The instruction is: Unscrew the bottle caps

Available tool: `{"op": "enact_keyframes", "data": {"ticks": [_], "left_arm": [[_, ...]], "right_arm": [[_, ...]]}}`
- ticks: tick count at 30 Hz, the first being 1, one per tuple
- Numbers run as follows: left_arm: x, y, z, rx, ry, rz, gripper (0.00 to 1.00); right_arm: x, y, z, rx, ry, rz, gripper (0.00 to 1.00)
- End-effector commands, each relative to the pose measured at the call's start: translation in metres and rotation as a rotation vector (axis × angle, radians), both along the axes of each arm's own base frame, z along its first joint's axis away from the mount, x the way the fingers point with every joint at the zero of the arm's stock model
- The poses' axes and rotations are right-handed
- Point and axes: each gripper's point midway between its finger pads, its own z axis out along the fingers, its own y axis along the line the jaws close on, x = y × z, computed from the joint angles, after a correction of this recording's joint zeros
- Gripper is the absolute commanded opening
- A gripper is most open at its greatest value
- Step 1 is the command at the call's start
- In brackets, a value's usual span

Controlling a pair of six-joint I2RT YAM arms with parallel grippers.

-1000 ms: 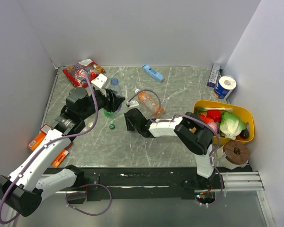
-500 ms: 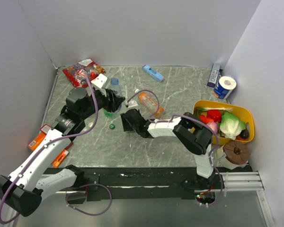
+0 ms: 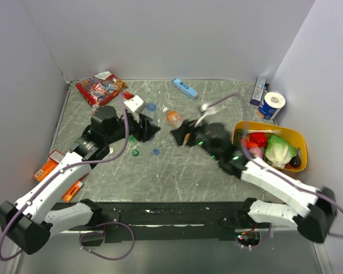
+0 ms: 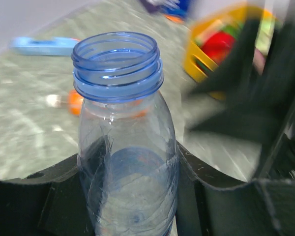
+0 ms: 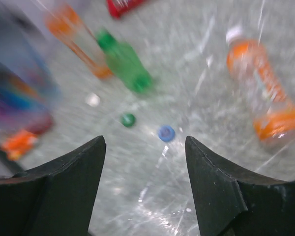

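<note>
**Caps: two off, one on, one unreadable**

Nearest me, left of the tabletop's [image 3: 177,171] middle, lie the loose blue cap [image 3: 156,151] and green cap [image 3: 135,152], close together but not touching. From that I judge two bottles opened.

My right gripper [image 5: 144,141] hangs over the middle of the tabletop, jaws apart with nothing between them. That arm stretches long and low from the near right corner, slanting toward the far left.

My left arm climbs from the near left corner, bends by the left edge and carries my left gripper [image 4: 129,164] inward. Its jaws are clamped on the body of the clear bottle [image 4: 125,123]. That bottle stands upright a little left of the middle, toward the far edge, with its mouth bare and its threads showing.

Past my right jaws, the orange bottle [image 3: 175,119] lies on its side near the middle, toward the far edge. Its white cap [image 3: 165,109] is on, so I judge it the job left.

The green bottle [image 5: 125,63] stands upright and shows clearly only in my right wrist view. The other orange bottle [image 5: 74,38] is beside it, too blurred for me to read its cap. A small white disc [image 5: 93,100] lies near them; I cannot tell whether it is a cap.
</note>
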Motion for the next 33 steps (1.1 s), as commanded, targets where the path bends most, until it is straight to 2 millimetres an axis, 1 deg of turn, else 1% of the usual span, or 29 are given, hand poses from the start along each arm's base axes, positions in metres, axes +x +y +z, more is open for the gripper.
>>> {"op": "enact_keyframes", "data": {"ticks": [1,2,3,4,5,6,7,9,10,11,14,18,23,28,33], "left_arm": [[-0.040,-0.038,0.001,0.027,-0.029,-0.244,0.53],[-0.043,-0.042,-0.001,0.037,-0.020,-0.262,0.53],[-0.047,-0.051,-0.009,0.054,0.007,-0.284,0.53],[-0.049,-0.053,-0.017,0.087,0.007,-0.300,0.53],[-0.050,-0.056,-0.018,0.094,0.012,-0.311,0.53],[-0.053,-0.062,-0.024,0.103,0.028,-0.328,0.53],[-0.055,-0.064,-0.027,0.107,0.037,-0.337,0.53],[-0.060,-0.071,-0.032,0.116,0.049,-0.360,0.53],[-0.061,-0.072,-0.033,0.118,0.052,-0.362,0.53],[-0.061,-0.073,-0.035,0.122,0.056,-0.361,0.53],[-0.061,-0.075,-0.039,0.137,0.064,-0.356,0.53],[-0.063,-0.078,-0.042,0.143,0.073,-0.367,0.53],[-0.066,-0.082,-0.047,0.152,0.085,-0.381,0.53],[-0.070,-0.086,-0.050,0.161,0.088,-0.388,0.52],[-0.067,-0.084,-0.046,0.154,0.067,-0.365,0.52]], "right_arm": [[-0.009,-0.042,0.065,0.136,0.080,0.060,0.73],[-0.012,-0.050,0.069,0.140,0.104,0.071,0.73],[-0.016,-0.055,0.094,0.180,0.084,0.123,0.74],[-0.020,-0.056,0.102,0.174,0.081,0.147,0.74],[-0.027,-0.056,0.103,0.159,0.106,0.173,0.74],[-0.028,-0.054,0.119,0.151,0.087,0.199,0.74],[-0.035,-0.049,0.123,0.155,0.098,0.246,0.74],[-0.040,-0.045,0.132,0.162,0.103,0.282,0.72],[-0.047,-0.041,0.135,0.176,0.107,0.327,0.72],[-0.049,-0.039,0.138,0.186,0.105,0.344,0.72],[-0.055,-0.033,0.135,0.183,0.131,0.388,0.70],[-0.053,-0.027,0.125,0.179,0.157,0.409,0.69],[-0.053,-0.016,0.119,0.179,0.177,0.434,0.66],[-0.048,-0.007,0.112,0.164,0.194,0.436,0.64],[-0.042,-0.002,0.097,0.161,0.229,0.424,0.62]]}}
